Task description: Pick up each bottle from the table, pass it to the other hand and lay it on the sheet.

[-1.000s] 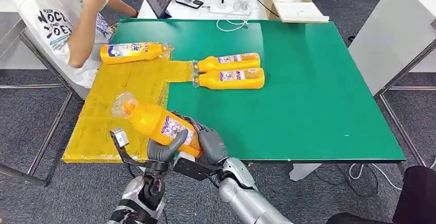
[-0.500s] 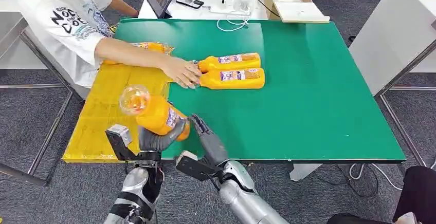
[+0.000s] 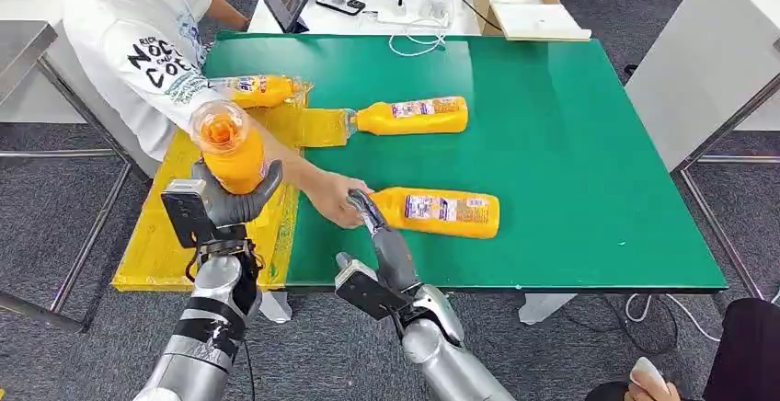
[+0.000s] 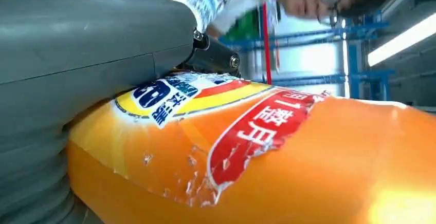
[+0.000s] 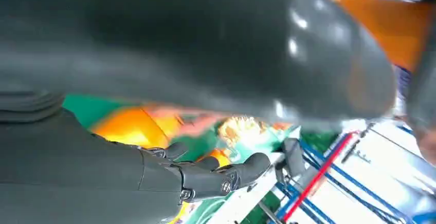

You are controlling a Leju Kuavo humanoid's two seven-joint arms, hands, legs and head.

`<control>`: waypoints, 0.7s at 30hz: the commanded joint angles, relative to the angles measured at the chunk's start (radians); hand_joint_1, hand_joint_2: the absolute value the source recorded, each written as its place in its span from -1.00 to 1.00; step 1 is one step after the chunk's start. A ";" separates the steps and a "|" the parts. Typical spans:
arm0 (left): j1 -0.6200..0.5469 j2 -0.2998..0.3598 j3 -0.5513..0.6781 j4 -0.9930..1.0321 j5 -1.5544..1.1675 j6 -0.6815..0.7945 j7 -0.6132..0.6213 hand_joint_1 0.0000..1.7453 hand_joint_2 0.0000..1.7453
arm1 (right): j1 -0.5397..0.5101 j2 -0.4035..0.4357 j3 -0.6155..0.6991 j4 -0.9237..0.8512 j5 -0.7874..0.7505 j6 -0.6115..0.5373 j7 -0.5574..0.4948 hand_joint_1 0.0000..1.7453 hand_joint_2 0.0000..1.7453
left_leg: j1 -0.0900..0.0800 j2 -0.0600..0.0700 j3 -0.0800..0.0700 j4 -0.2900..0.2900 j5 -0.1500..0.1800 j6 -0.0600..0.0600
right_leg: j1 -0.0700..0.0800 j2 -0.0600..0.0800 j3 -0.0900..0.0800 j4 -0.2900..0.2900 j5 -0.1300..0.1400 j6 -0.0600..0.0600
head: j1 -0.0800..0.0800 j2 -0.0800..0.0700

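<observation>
four bottles are in play now. the left hand (image 3: 230, 200) grips one orange bottle (image 3: 228, 148) upright, cap toward the camera, above the yellow sheet (image 3: 175, 226) — half a second ago the right hand (image 3: 379, 240) was still just beside it at the table's near edge, and a second ago both hands were on it. so the handover looks done: the right hand has let go and now reaches forward with fingers extended and holding nothing, tips close to the neck of a second bottle (image 3: 446, 211) lying on the green table (image 3: 570, 143).

that bottle is newly placed — the person's hand (image 3: 333, 200) has dragged it from the pair at mid-table to within the robot's reach, leaving a third bottle (image 3: 411, 115) behind with its neck on the sheet's edge. a fourth bottle (image 3: 258, 90) lies at the sheet's far end.

judging from this, the held bottle has yet to be laid down, and the next pickup is already staged; the person's hand near the neck could get in the way.
</observation>
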 commanded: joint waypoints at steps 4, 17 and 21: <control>-0.236 0.083 0.349 0.525 -0.842 0.250 0.081 1.00 1.00 | 0.095 -0.029 0.007 -0.357 -0.096 -0.186 -0.117 -1.00 -1.00 | 0.000 0.003 0.004 0.000 -0.001 0.000 | 0.001 0.001 0.002 0.000 -0.001 -0.002 | 0.000 0.000; -0.223 0.164 0.289 0.683 -1.327 0.250 0.364 1.00 1.00 | 0.091 -0.032 0.012 -0.381 -0.188 -0.214 -0.132 -1.00 -1.00 | 0.000 0.002 0.004 0.000 -0.002 0.001 | 0.001 0.000 0.003 0.000 -0.001 -0.002 | 0.000 0.000; -0.235 0.168 0.306 0.722 -1.295 0.250 0.352 1.00 1.00 | 0.091 -0.032 0.010 -0.379 -0.192 -0.212 -0.132 -1.00 -1.00 | 0.000 0.001 0.004 0.000 -0.001 0.000 | 0.001 0.000 0.004 0.000 -0.002 -0.002 | 0.000 0.000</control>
